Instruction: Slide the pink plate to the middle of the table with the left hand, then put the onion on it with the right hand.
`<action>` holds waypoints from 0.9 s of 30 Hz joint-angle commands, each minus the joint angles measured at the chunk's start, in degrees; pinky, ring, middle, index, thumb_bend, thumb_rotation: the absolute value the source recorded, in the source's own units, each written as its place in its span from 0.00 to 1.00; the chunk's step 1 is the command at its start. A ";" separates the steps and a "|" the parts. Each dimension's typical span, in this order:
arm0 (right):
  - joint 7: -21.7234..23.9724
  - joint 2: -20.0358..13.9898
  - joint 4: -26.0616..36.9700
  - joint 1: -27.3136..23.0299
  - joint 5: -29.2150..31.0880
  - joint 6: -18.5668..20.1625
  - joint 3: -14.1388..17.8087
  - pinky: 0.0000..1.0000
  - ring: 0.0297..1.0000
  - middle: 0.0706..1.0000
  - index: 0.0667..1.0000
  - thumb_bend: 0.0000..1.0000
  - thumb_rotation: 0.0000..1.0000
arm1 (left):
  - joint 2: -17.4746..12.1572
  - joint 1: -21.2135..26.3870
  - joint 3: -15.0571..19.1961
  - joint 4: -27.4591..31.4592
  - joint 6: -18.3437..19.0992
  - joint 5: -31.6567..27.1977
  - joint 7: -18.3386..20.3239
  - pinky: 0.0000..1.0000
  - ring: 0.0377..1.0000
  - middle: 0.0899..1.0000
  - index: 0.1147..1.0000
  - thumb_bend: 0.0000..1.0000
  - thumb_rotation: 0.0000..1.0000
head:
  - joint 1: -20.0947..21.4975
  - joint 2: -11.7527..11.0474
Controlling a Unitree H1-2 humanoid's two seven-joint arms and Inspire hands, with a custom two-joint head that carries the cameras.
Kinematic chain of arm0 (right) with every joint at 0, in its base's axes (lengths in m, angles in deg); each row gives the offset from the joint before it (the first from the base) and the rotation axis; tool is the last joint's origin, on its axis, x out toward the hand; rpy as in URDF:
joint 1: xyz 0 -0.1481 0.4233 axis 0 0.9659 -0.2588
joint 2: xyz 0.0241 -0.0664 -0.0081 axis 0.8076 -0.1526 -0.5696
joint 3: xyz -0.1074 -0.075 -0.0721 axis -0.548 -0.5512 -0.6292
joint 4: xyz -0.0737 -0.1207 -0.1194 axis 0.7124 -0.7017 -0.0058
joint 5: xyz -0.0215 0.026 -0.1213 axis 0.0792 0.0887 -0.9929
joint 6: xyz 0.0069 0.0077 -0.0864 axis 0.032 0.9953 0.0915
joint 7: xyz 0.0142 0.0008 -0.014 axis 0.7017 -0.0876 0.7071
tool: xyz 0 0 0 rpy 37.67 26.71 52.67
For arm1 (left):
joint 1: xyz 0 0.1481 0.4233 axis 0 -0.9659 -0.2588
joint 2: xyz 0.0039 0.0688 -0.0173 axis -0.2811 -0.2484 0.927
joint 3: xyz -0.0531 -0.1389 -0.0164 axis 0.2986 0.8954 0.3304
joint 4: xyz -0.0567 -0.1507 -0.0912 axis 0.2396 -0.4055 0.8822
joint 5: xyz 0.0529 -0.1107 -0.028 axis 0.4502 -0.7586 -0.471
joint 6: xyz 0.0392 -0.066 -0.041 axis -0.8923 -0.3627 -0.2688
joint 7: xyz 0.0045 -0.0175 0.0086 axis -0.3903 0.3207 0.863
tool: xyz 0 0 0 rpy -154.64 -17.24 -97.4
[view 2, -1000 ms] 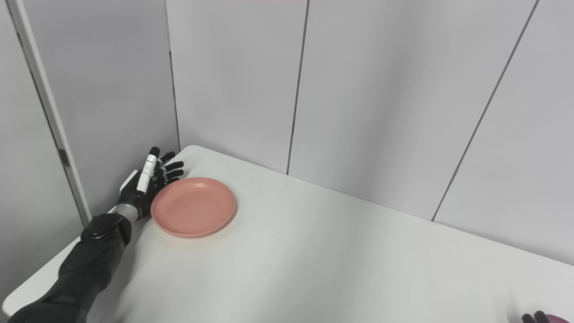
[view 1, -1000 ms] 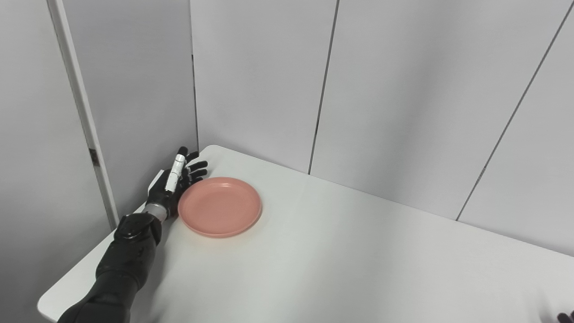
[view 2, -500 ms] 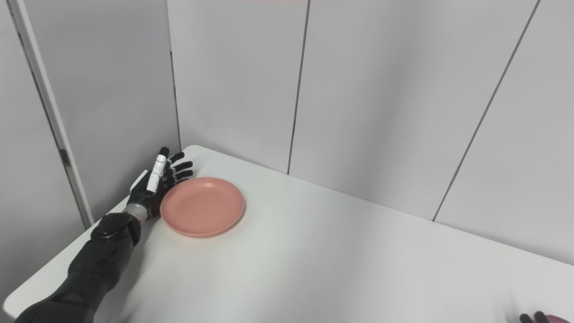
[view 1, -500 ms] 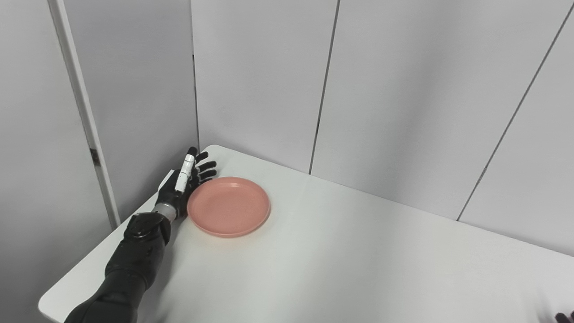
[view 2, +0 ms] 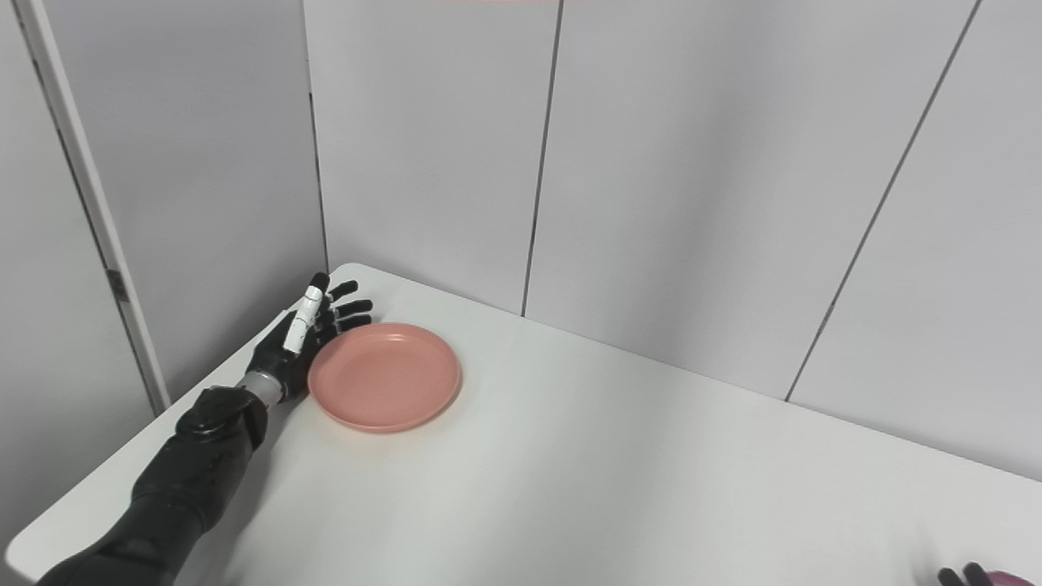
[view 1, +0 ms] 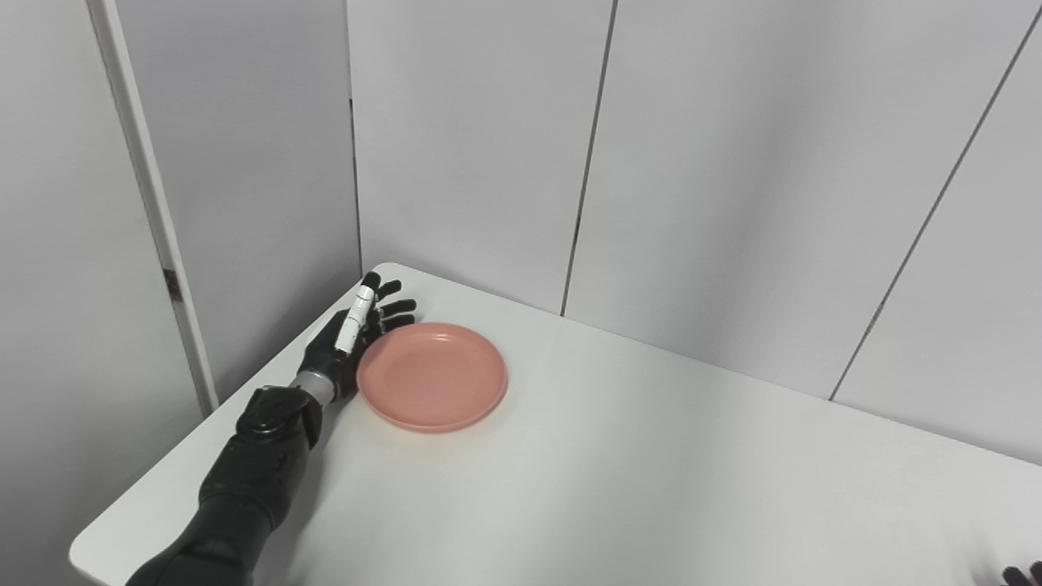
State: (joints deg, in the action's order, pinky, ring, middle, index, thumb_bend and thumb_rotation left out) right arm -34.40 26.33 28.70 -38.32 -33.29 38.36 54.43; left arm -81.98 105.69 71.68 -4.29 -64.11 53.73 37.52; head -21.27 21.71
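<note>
Pink plate (view 1: 432,376) sits flat on the table (view 1: 651,472), in the far left part, close to the far left corner and well short of the middle. It is empty. No onion is clearly in view; a sliver of purplish colour shows at the bottom right edge of the right eye view, beside dark fingertips, but I cannot tell what it is.

Left robot hand (view 1: 348,342) stands on edge just left of the plate, palm facing right, fingers spread and pointing away toward the far wall. Its palm side is against the plate's left rim, or so close that I see no gap. It holds nothing; this is a flat-hand push, not a grip. The forearm runs back along the left edge of the table to the bottom of the picture.

Right robot hand (view 2: 965,577): only dark fingertips show at the bottom right corner. I cannot tell whether it is spread or closed on something.

Step in hand, as I judge it: the first one, sliding the plate rightward. Little of the distance to the middle is covered as things lie.

Next move calls for a steady push to the right and a bit nearer, keeping the palm low on the rim so the plate slides and does not tip or spin off the fingers. Then lift the left robot hand clear before the right one comes in.
</note>
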 commanded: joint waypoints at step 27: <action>-0.91 3.82 -2.01 3.61 -0.14 0.31 -1.95 1.00 0.98 0.95 1.00 0.77 0.97 | 13.39 -5.15 -4.32 26.88 9.76 4.73 -7.78 0.87 0.80 0.76 0.85 0.78 0.99 | 2.77 1.73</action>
State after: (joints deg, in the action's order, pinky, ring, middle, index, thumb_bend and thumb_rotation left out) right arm -35.40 27.33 29.48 -38.31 -33.44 38.38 54.18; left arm -69.14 99.69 66.71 19.64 -55.00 57.95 31.58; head -18.46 23.38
